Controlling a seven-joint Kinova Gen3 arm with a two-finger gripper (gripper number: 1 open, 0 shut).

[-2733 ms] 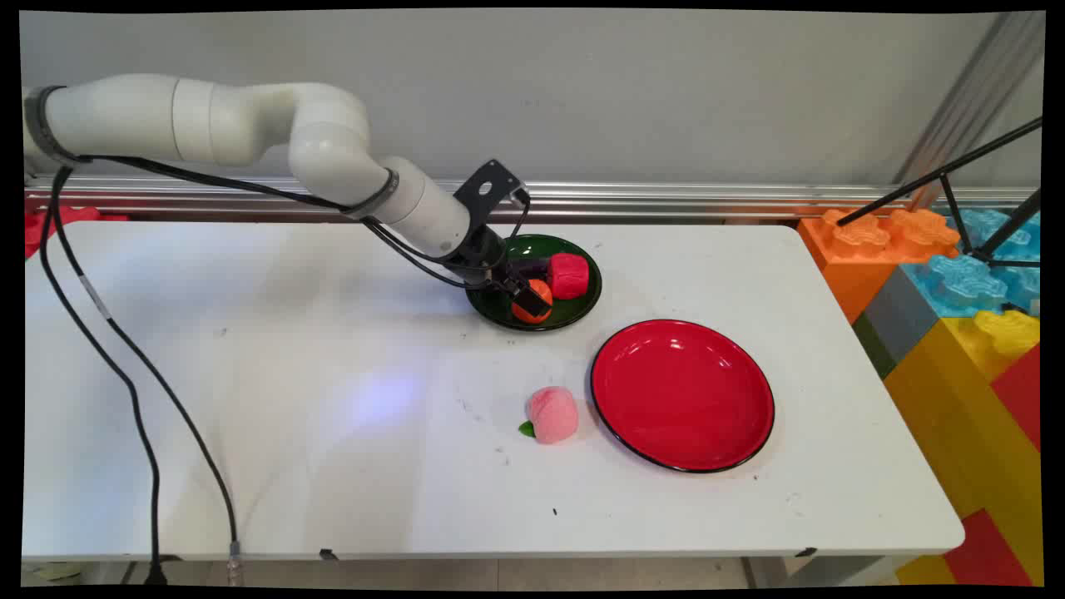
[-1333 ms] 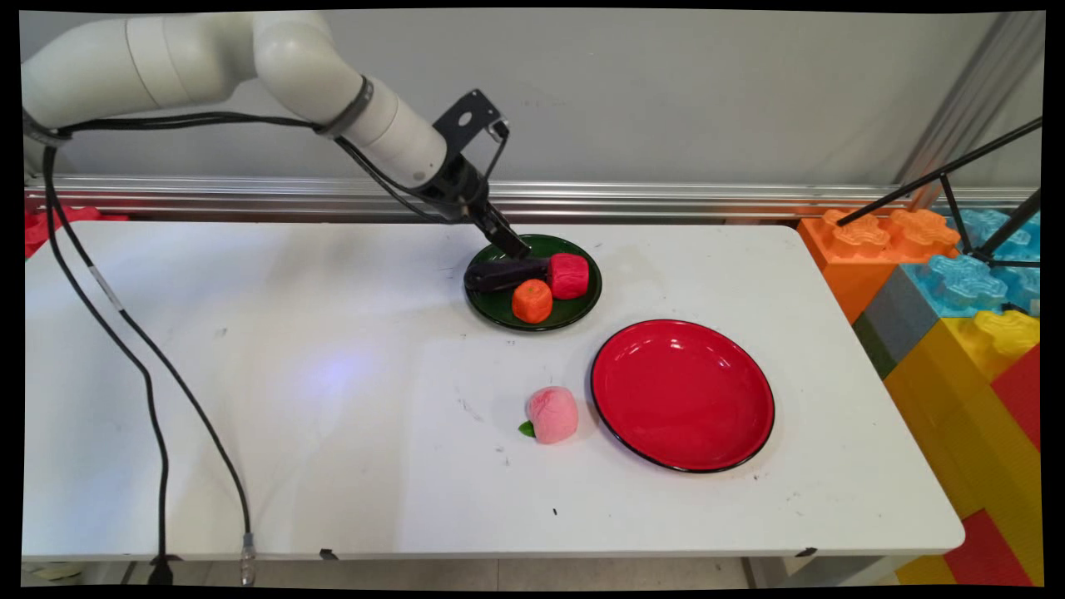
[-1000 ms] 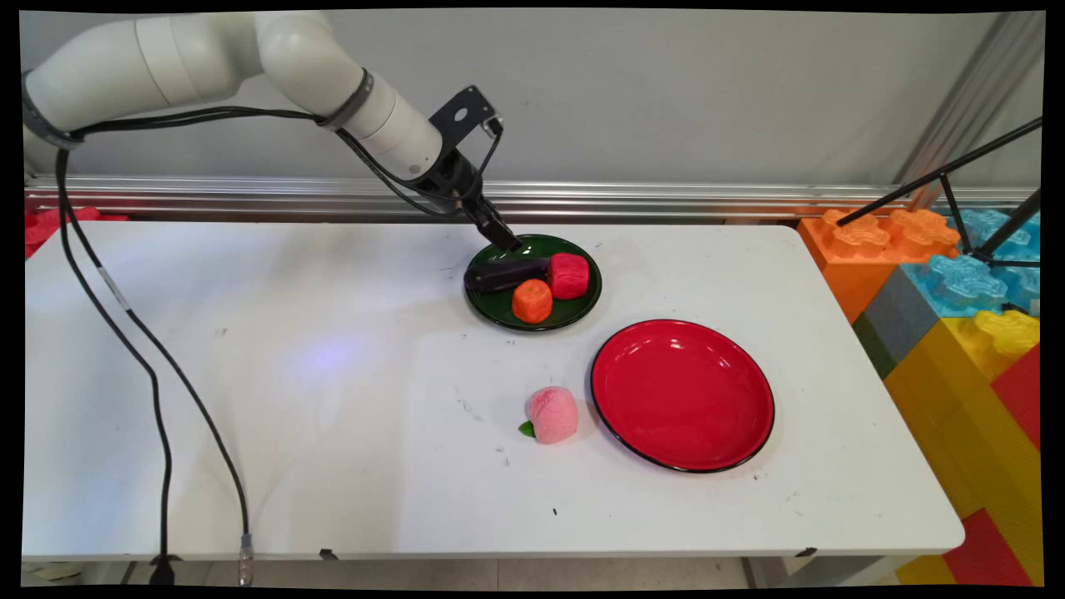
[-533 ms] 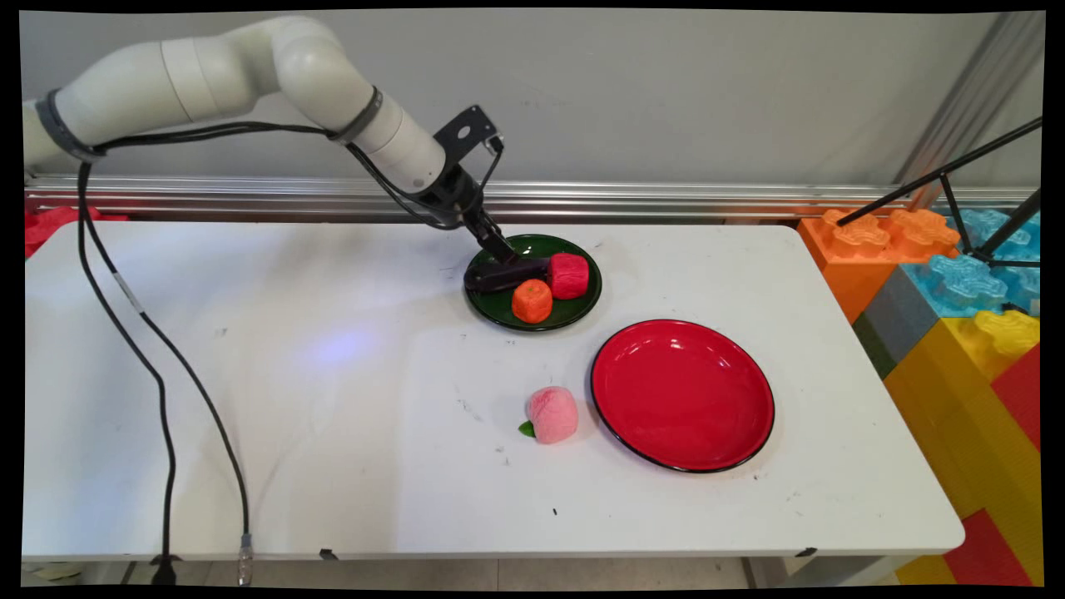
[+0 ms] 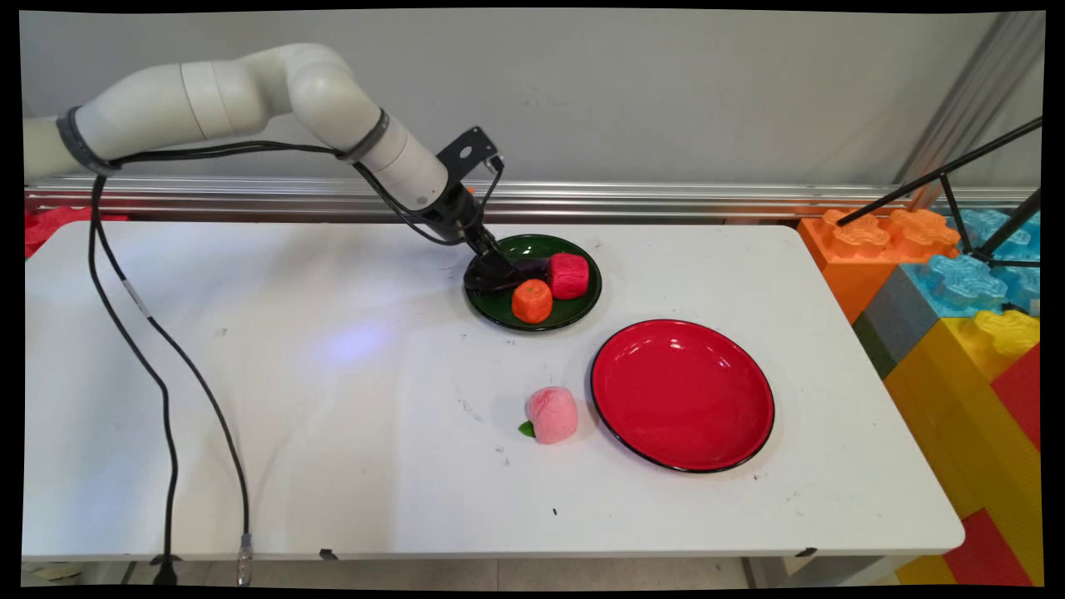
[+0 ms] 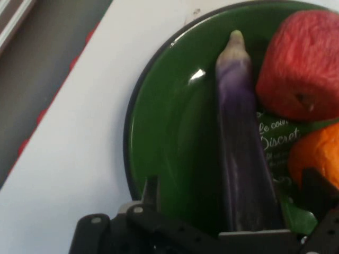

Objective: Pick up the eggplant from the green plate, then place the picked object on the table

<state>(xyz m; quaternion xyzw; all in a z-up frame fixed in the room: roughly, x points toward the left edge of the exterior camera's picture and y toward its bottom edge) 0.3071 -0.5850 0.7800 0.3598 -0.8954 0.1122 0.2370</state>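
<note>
Green plate (image 5: 574,314): landmark for this entry; round, dark green with a dark rim, standing on the white bench (image 5: 250,399) toward its far side. In the hand view (image 6: 159,137) printed lettering shows on its floor.

Eggplant (image 5: 524,269): toy, purple, lying lengthwise across the far half of the green plate; in the hand view (image 6: 241,148) its pale tip points away from the camera.

Red fruit (image 5: 569,275): toy, on the green plate at its right side, touching the eggplant's end (image 6: 302,63).

Orange (image 5: 532,300): toy, on the near side of the green plate, just beside the red fruit (image 6: 312,156).

Pincer (image 5: 491,268): black, two-fingered, down over the left part of the green plate at the eggplant's thick end. In the hand view (image 6: 233,211) it is spread, one finger (image 6: 151,191) on either side of the eggplant (contact with it cannot be told).

Red plate (image 5: 682,394): larger, black-rimmed, to the near right of the green plate, apart from it.

Peach (image 5: 552,413): toy, pink with a small green leaf, on the bench nearer than the green plate, just beside the red plate's left rim.

Building blocks (image 5: 957,283): large, coloured, stacked off the bench's right end, well apart from the green plate.
</note>
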